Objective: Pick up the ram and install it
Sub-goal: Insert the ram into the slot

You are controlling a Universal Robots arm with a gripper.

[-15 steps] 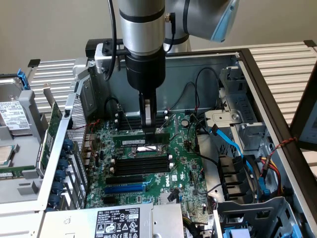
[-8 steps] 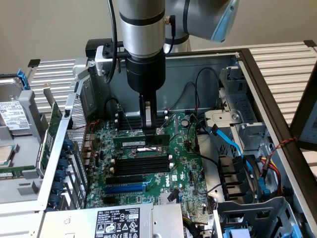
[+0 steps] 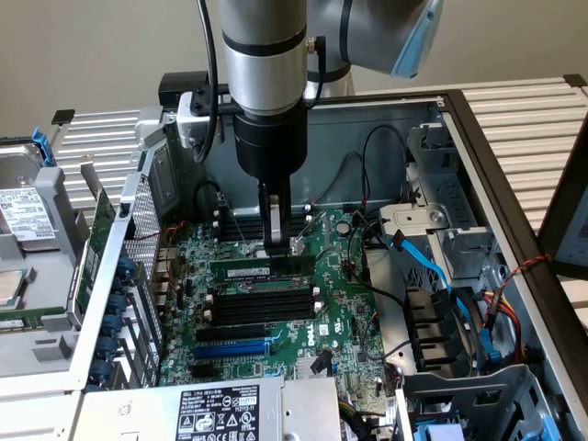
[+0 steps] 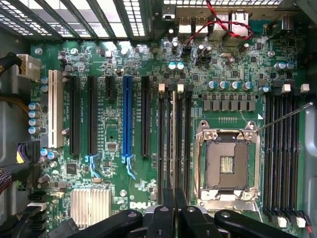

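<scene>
Between the jaws, the ram (image 3: pixel 241 268) is clamped at the memory slots (image 4: pixel 184 144). Seating is judged underway; square alignment is needed.

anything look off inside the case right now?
The CPU socket is empty, and a thin metal lever slants from its corner across a bank of memory slots, seemingly unlatched. The ram, pinched by the gripper, sits level, not tilted. Nothing looks spilled or damaged.
</scene>
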